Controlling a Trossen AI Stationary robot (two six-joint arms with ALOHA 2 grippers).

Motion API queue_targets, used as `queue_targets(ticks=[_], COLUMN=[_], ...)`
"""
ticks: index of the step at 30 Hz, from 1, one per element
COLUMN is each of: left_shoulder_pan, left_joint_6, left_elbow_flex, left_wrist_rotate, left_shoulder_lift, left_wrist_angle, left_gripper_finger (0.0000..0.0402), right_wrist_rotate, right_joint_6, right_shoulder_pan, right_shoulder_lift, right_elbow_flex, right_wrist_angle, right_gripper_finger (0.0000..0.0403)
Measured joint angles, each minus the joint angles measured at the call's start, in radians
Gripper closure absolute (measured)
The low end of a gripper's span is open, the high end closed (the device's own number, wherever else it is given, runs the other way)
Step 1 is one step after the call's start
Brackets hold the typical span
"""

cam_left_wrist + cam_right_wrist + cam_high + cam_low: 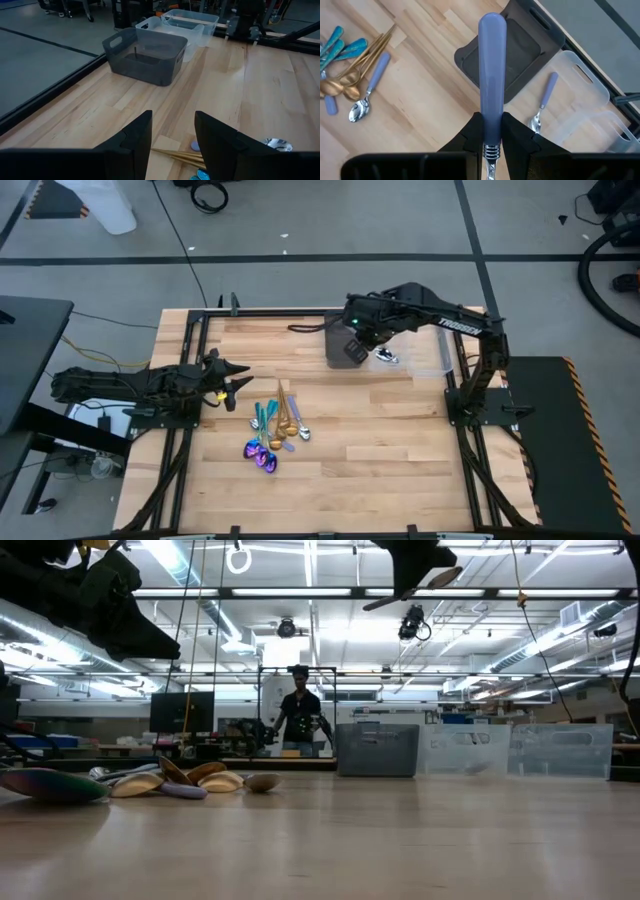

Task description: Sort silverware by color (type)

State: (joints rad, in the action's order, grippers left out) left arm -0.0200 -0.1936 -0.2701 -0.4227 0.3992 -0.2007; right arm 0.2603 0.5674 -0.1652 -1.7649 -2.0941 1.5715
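Lavender-handled spoon [492,65]: light, stiff, slick; right gripper [492,132] pinches its neck, a sound hold. Left gripper [172,137] spread, idle.

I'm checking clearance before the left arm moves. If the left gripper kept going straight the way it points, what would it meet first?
Probably the dark bin. The left gripper, fingers open, points across bare wood toward it; the gold spoon handles lie low beneath the fingers. Whether it clears the bin's rim is unclear.
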Motion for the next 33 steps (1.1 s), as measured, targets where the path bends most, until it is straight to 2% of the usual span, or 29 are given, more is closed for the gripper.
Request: queue_targets(ticks=[6, 16, 27, 33], left_shoulder_pan=[0.0, 0.0, 0.0, 0.0], left_joint_6=[0.0, -0.004, -0.003, -0.003], left_elbow_flex=[0.0, 0.0, 0.0, 0.0], left_wrist_rotate=[0.0, 0.0, 0.0, 0.0], left_shoulder_lift=[0.0, 0.0, 0.0, 0.0], left_wrist_angle=[0.0, -0.007, 0.004, 0.009], left_gripper_finger=[0.0246, 0.0246, 0.0246, 0.0246], right_wrist_rotate=[0.039, 0.076, 0.079, 0.079], right_joint_6=[0.007, 0.085, 0.085, 0.076], right_shoulder_pan=[-0.016, -0.087, -0.168, -0.212], right_shoulder_lift=[0.053, 0.211, 0.373, 0.433], right_elbow_flex=[0.022, 0.311, 0.582, 0.709], right_wrist_angle=[-0.002, -0.006, -0.157, -0.302], right_gripper_finger=[0.0345, 0.0345, 0.0345, 0.0345])
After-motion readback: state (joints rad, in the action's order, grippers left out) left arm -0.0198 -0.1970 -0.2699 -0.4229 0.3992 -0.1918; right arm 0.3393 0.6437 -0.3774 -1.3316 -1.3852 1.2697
